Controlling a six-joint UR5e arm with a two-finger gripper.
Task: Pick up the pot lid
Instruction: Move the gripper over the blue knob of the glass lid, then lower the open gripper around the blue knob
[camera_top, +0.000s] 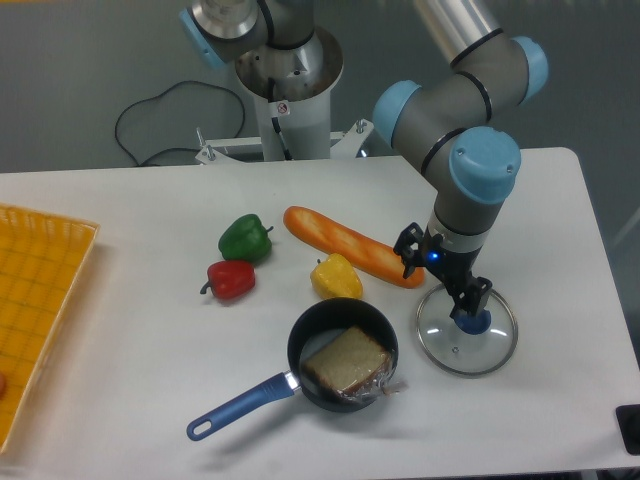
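The gripper (443, 284) is open over the upper left part of the pot lid, its two fingers spread apart with nothing seen between them. Clear and round, the pot lid (446, 350) lies on the right side of the table with its blue knob (473, 322) facing up. One finger is up and left of the knob, and the other is just above it in the view, partly overlapping it. How high the fingertips are over the lid is hard to tell.
Left of the lid, a black pan (298, 340) with a blue handle holds a brown sponge-like block (348, 360). Behind are a yellow pepper (336, 277), an orange baguette-like stick (335, 238), a red pepper (232, 280) and a green pepper (245, 240). An orange crate (45, 300) stands far left.
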